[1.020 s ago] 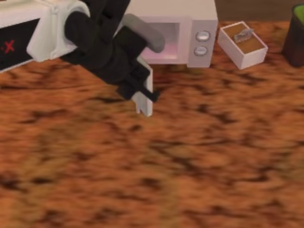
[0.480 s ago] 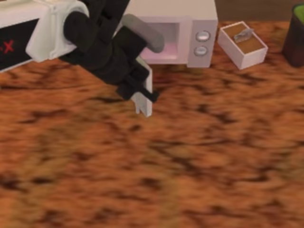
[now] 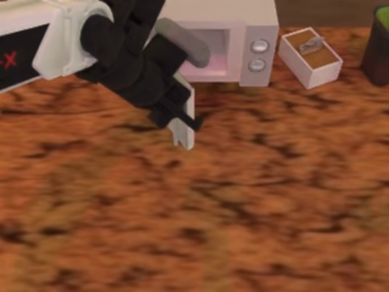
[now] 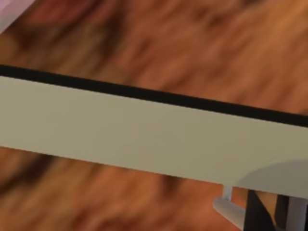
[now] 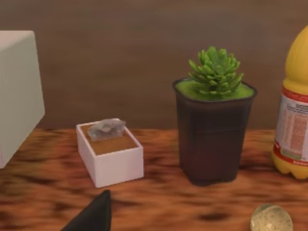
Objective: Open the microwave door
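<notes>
**A:** Mottled orange-brown wood covers the table (image 3: 243,213); what sits at its far left?

**B:** Your left arm comes in from the upper left of the top view; its black left gripper (image 3: 182,120) is at the free edge of the microwave door (image 3: 189,115), beside the slim handle; the fingers look closed on that edge, though you cannot tell for sure how firmly they meet; the left wrist view fills with the door's off-white edge (image 4: 144,137) and a black strip along it.

**A:** Where is the door itself?

**B:** Swung out toward the front of the table, seen edge-on from above, standing roughly square to the microwave (image 3: 243,36); the pale pink interior is exposed; two silver knobs (image 3: 259,46) sit on the panel to its right.

**A:** And further right?

**B:** A small white open box (image 3: 310,56) with brown inside lies just beside the microwave; then a dark pot with a green succulent (image 5: 214,132); a yellow bottle (image 5: 293,110); a pale glassy ball (image 5: 272,219) near it; your right gripper shows only as a dark tip (image 5: 96,214) in its wrist view; you cannot tell its state.
</notes>
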Controlling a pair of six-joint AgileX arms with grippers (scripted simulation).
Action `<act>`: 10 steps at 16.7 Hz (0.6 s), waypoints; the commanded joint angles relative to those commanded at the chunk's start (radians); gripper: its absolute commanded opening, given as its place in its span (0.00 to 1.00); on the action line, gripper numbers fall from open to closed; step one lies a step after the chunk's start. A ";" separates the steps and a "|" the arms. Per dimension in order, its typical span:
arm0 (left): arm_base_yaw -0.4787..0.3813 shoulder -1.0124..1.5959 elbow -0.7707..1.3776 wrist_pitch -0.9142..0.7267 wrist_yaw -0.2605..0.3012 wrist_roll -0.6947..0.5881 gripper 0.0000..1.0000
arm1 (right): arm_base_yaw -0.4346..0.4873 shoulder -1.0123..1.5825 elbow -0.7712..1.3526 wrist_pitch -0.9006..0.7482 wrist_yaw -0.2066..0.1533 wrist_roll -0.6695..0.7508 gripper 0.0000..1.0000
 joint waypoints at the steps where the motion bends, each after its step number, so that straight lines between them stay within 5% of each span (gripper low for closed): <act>1: 0.000 0.000 0.000 0.000 0.000 0.000 0.00 | 0.000 0.000 0.000 0.000 0.000 0.000 1.00; 10: 0.002 -0.002 -0.004 -0.003 0.013 0.013 0.00 | 0.000 0.000 0.000 0.000 0.000 0.000 1.00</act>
